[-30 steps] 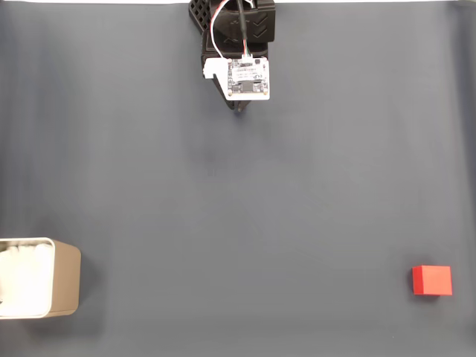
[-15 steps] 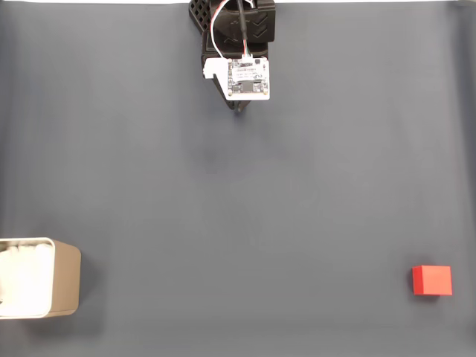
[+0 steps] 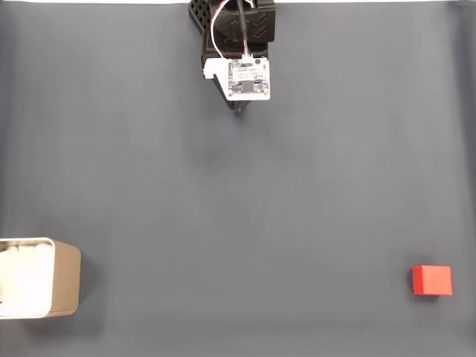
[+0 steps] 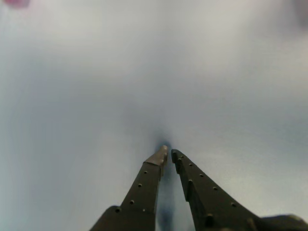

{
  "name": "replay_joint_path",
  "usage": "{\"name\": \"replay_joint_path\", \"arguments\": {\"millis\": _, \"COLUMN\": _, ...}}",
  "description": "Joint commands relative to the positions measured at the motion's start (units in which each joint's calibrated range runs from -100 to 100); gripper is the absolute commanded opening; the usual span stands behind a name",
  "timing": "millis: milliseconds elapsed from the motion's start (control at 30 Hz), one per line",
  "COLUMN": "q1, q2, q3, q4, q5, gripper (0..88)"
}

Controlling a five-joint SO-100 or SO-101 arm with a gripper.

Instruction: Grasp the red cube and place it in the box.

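Observation:
The red cube (image 3: 432, 280) lies on the dark grey mat at the lower right of the fixed view. At the lower left edge stands the box (image 3: 65, 277), beige with a pale rim and white lining. The arm sits folded at the top centre, its gripper (image 3: 239, 110) mostly hidden under a white circuit board, far from both cube and box. In the wrist view the gripper (image 4: 168, 153) points down close to the mat, its two black fingertips nearly touching, shut with nothing between them. A blurred reddish patch (image 4: 15, 3) sits at that view's top left corner.
The dark grey mat (image 3: 238, 208) covers the whole table between arm, cube and box. A pale strip of table edge (image 3: 89, 2) runs along the top of the fixed view.

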Motion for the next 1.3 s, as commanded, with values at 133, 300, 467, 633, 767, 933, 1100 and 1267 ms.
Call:
{"name": "replay_joint_path", "arguments": {"millis": 133, "q1": 1.6, "q2": 1.6, "q3": -5.3, "q4": -12.5, "q5": 1.3, "gripper": 0.0}}
{"name": "replay_joint_path", "arguments": {"millis": 300, "q1": 1.1, "q2": 6.8, "q3": -14.1, "q4": -15.2, "q5": 1.3, "gripper": 0.0}}
{"name": "replay_joint_path", "arguments": {"millis": 467, "q1": 0.4, "q2": 15.3, "q3": -25.8, "q4": -16.1, "q5": 0.7, "gripper": 0.0}}
{"name": "replay_joint_path", "arguments": {"millis": 633, "q1": -0.4, "q2": 27.3, "q3": -41.2, "q4": -15.2, "q5": -0.4, "gripper": 0.0}}
{"name": "replay_joint_path", "arguments": {"millis": 767, "q1": -0.7, "q2": 36.2, "q3": -53.2, "q4": -11.9, "q5": -0.7, "gripper": 0.0}}
{"name": "replay_joint_path", "arguments": {"millis": 933, "q1": -0.8, "q2": 45.0, "q3": -65.0, "q4": -7.3, "q5": -1.0, "gripper": 0.0}}
{"name": "replay_joint_path", "arguments": {"millis": 1100, "q1": -0.8, "q2": 50.1, "q3": -71.6, "q4": -5.0, "q5": -0.9, "gripper": 0.0}}
{"name": "replay_joint_path", "arguments": {"millis": 1267, "q1": -1.6, "q2": 54.0, "q3": -75.4, "q4": -4.9, "q5": -0.4, "gripper": 0.0}}
